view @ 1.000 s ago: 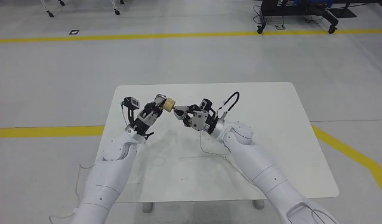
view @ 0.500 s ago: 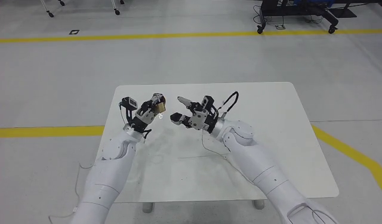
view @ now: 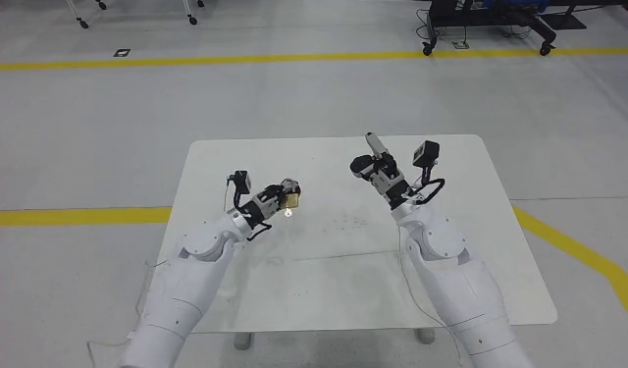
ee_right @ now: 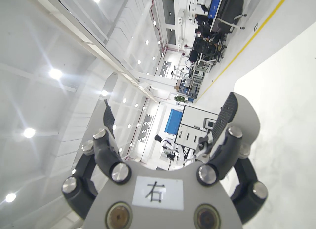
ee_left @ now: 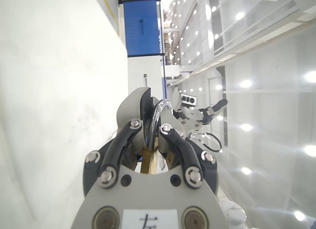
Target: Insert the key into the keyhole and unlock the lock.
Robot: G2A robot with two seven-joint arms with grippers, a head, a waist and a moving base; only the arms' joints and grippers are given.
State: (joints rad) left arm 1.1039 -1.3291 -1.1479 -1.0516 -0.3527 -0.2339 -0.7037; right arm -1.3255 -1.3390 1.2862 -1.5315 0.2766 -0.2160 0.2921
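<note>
Right pincer (view: 364,154) pulled away; lock (view: 291,200) clamped inside left pincer (view: 284,192).

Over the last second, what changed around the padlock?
The right end effector opened beside the padlock, then swung away toward the far right side of the table; it is open and empty now. The left end effector carried the padlock slightly nearer the robot. Unchanged: the left grip on the padlock, held above the table.

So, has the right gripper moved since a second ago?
Yes: the right gripper went from the middle of the table toward its far edge, away from the lock.
</note>
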